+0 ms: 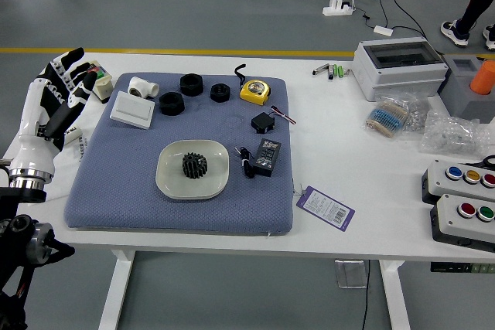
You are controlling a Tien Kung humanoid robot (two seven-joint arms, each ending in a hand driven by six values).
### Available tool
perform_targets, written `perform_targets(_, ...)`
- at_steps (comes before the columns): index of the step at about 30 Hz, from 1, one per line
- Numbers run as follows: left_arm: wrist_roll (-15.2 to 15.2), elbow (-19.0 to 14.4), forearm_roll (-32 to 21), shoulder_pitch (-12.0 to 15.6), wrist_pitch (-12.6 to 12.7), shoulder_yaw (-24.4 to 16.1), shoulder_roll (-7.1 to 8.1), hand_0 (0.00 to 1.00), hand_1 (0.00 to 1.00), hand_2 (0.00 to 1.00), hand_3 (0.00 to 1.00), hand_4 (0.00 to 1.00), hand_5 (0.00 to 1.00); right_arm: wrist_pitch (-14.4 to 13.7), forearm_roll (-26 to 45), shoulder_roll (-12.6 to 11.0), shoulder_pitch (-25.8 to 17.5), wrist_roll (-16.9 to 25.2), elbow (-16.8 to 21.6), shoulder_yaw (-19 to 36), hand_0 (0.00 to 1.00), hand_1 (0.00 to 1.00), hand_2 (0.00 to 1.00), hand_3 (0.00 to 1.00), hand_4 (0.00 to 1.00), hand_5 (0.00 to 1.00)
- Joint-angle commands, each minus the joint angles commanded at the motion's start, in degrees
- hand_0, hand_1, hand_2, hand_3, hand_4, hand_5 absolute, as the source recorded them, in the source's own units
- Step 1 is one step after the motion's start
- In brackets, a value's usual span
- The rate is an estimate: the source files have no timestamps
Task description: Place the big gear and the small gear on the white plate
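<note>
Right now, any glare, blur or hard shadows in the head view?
Head view: light looks even, no hard shadow across the plate; dark gear sharp enough to show its teeth; highlights on the clear plastic bag and silver wrist; purple-edged tag's small print unreadable.
</note>
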Motion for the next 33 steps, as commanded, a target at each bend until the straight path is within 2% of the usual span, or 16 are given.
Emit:
perform_targets(2, 1.17, -0.37, -4.81, 0.94, -1.33, -1.4, -0.77, 0.834, 0.859, 0.923, 0.812, 0.838, 0.714, 0.01, -0.02, 0.05, -0.08, -0.01, -0.01, -0.11, 0.695, 0.706, 0.734, 0.562, 0.792, 0.65)
perform_targets(3, 1.93, -0.62, -7.28, 1.33, -2.42, -2.13, -1.01, 0.842, 0.863, 0.961, 0.835, 0.858, 0.806, 0.04, 0.0, 0.06, -0.12, -0.03, -0.01, -0.22, 0.697, 0.706, 0.734, 0.561, 0.792, 0.65)
perform_targets(5, 3.38, -1.0, -10.61, 1.89, -4.99, -3.15, -1.08, 0.842, 0.863, 0.961, 0.835, 0.858, 0.806, 0.06, -0.1, 0.06, -0.14, -0.06, 0.0, -0.24, 0.697, 0.706, 0.734, 0.561, 0.792, 0.65)
perform_targets(8, 5.4, -1.37, -11.17, 2.5, -8.46, -4.81, -0.94, 0.842, 0.863, 0.961, 0.835, 0.858, 0.806, 0.06, -0.17, 0.01, -0.06, -0.06, 0.03, -0.13, 0.697, 0.706, 0.734, 0.561, 0.792, 0.65)
perform_targets(9, 6.32, -1.49, -11.05, 2.7, -9.65, -5.5, -0.98, 0.829, 0.827, 0.927, 0.833, 0.873, 0.849, 0.06, -0.18, -0.02, -0.03, -0.05, 0.04, -0.06, 0.697, 0.706, 0.734, 0.561, 0.791, 0.65)
perform_targets(10, 7.2, -1.62, -11.04, 2.95, -10.87, -6.54, -1.1, 0.829, 0.827, 0.927, 0.833, 0.873, 0.849, 0.05, -0.19, -0.05, 0.03, -0.04, 0.04, 0.05, 0.697, 0.706, 0.734, 0.561, 0.791, 0.65)
perform_targets(14, 9.33, -2.28, -10.04, 3.91, -13.83, -9.47, -1.67, 0.829, 0.827, 0.927, 0.833, 0.873, 0.849, 0.04, -0.36, -0.17, 0.26, -0.04, 0.06, 0.44, 0.697, 0.706, 0.734, 0.561, 0.791, 0.65)
perform_targets(18, 9.94, -2.42, -9.75, 4.12, -14.5, -10.11, -1.85, 0.83, 0.823, 0.913, 0.826, 0.879, 0.871, 0.04, -0.41, -0.16, 0.32, -0.05, 0.06, 0.53, 0.696, 0.706, 0.734, 0.561, 0.79, 0.648)
perform_targets(20, 11.67, -2.78, -8.84, 4.43, -16.13, -11.4, -2.25, 0.83, 0.823, 0.913, 0.826, 0.879, 0.871, 0.04, -0.53, -0.14, 0.47, -0.09, 0.05, 0.55, 0.696, 0.706, 0.734, 0.561, 0.79, 0.648)
perform_targets(21, 12.33, -2.85, -8.57, 4.48, -16.57, -11.79, -2.31, 0.83, 0.816, 0.909, 0.826, 0.896, 0.928, 0.04, -0.53, -0.14, 0.51, -0.11, 0.04, 0.48, 0.698, 0.706, 0.734, 0.562, 0.789, 0.645)
perform_targets(33, 14.31, -2.72, -6.91, 4.89, -17.76, -12.44, -2.54, 0.825, 0.794, 0.907, 0.824, 0.907, 0.945, 0.05, -0.39, -0.31, 0.85, -0.08, 0.12, 0.16, 0.696, 0.705, 0.734, 0.562, 0.787, 0.643)
